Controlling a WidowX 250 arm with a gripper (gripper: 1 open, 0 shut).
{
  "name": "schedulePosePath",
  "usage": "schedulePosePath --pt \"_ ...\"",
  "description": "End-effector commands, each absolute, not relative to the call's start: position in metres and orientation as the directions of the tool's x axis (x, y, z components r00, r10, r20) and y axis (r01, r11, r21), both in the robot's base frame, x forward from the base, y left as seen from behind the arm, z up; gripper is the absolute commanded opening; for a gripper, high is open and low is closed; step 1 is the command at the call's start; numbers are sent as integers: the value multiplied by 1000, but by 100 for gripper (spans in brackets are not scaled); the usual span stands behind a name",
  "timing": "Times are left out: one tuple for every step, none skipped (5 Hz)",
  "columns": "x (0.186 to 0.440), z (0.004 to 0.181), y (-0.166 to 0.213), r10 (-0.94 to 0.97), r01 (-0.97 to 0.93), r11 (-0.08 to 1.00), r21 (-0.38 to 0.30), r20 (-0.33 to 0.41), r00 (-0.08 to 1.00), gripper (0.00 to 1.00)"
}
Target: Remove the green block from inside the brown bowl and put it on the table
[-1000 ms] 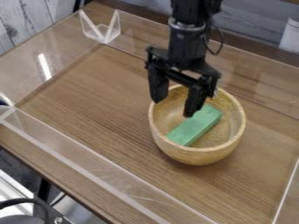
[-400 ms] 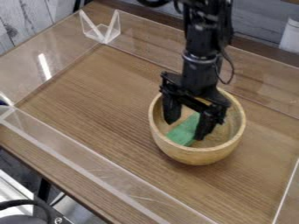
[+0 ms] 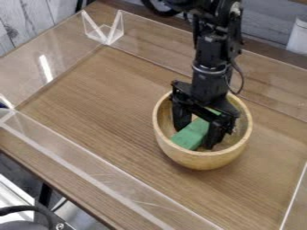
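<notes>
The brown bowl sits on the table right of centre. Inside it lies the green block, partly hidden by my fingers. My gripper points straight down into the bowl, open, with one black finger on each side of the block. I cannot tell whether the fingertips touch the block or the bowl's floor.
Low clear acrylic walls border the tabletop on all sides. A clear angled bracket stands at the back left corner. Bare wood-grain surface lies to the left of and in front of the bowl.
My gripper has come down from above the bowl's rim into the bowl and shifted slightly right, staying open. The fingers now straddle the green block, which has not moved.
</notes>
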State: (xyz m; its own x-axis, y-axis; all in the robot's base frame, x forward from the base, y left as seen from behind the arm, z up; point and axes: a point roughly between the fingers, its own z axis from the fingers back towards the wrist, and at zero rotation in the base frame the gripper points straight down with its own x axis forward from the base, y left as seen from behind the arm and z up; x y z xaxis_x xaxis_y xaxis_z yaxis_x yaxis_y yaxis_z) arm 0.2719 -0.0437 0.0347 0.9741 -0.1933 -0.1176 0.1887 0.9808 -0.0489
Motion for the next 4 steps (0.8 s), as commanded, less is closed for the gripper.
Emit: schedulePosePath --pt "284 44 -48 -202 199 979 -52 -62 977 100" --pt "286 44 -48 -200 197 979 -56 -54 978 100" --pt "288 44 -48 -197 194 979 -62 -45 979 100" --pt "289 46 -47 -193 191 979 -73 -33 981 100"
